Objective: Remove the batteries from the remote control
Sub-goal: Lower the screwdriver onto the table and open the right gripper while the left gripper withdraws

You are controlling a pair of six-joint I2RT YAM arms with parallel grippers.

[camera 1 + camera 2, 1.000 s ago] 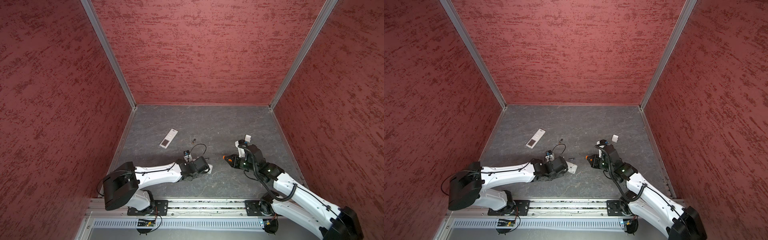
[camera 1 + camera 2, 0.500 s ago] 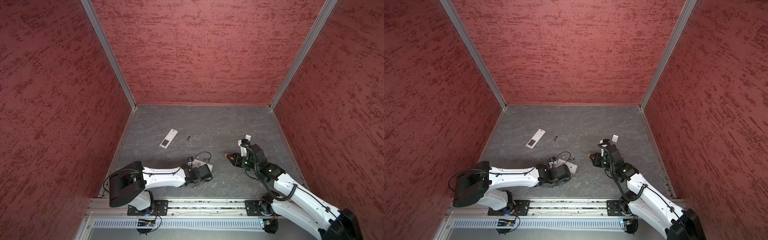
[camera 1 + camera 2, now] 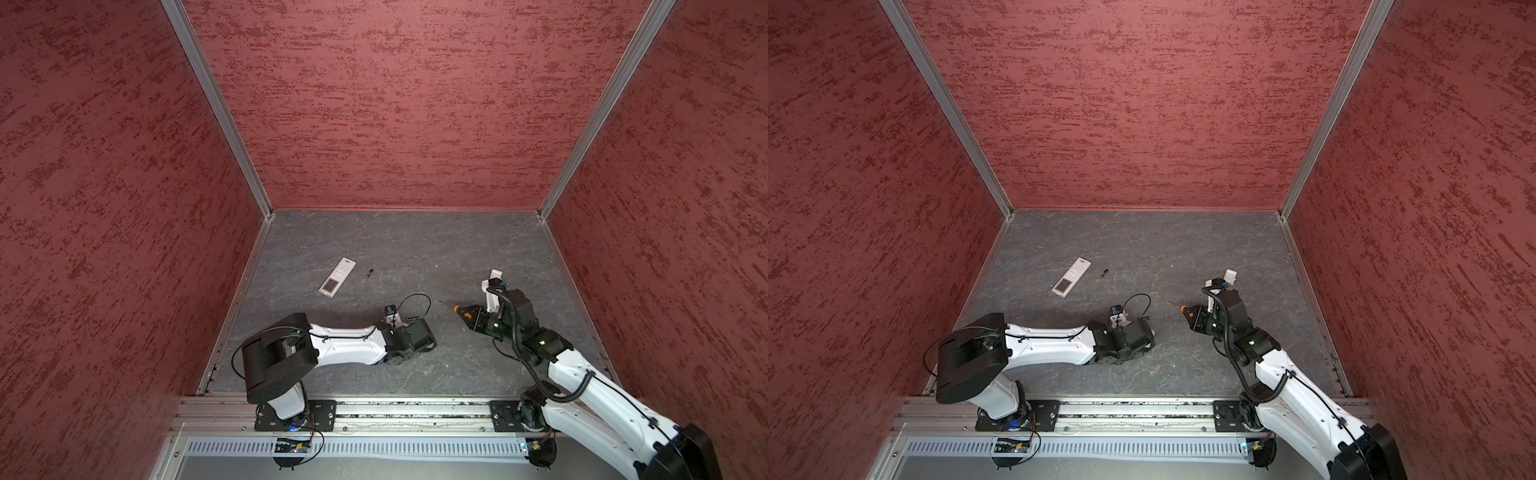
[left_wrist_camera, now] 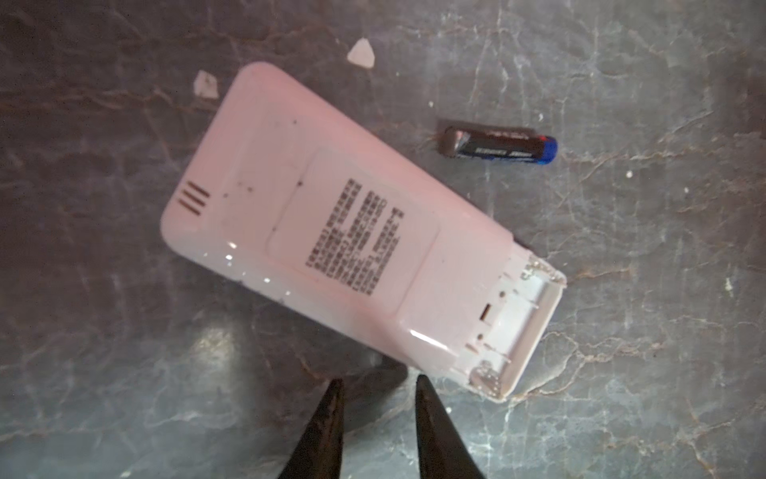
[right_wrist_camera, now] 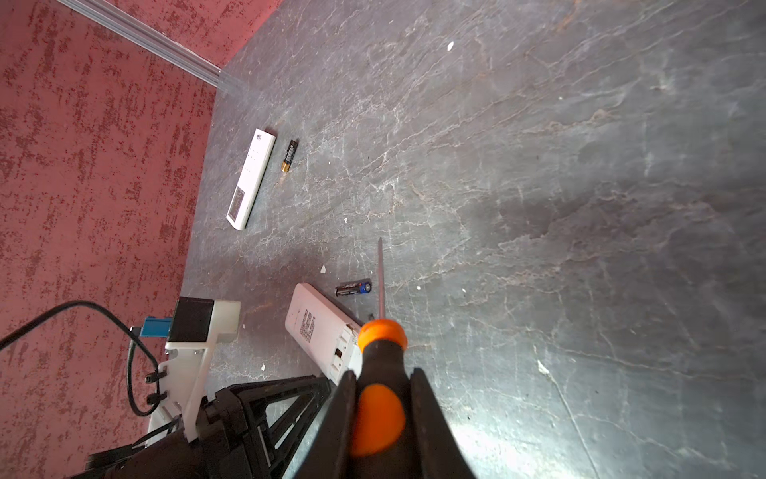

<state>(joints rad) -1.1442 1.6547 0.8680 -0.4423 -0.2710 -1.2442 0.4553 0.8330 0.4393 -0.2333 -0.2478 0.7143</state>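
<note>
On the table I have two remotes. The near remote lies back-up right at my left gripper, whose jaws stand a little apart on nothing. Its end bay is uncovered and looks empty to me. The far remote lies buttons-up, well apart, so I cannot tell whether it is emptied. My right gripper is clamped on the screwdriver, blade over the table. Out already: the blue battery just beside the near remote, and the gold battery just beside the far remote. I judge the unloading mostly done; the far remote wants checking.
</note>
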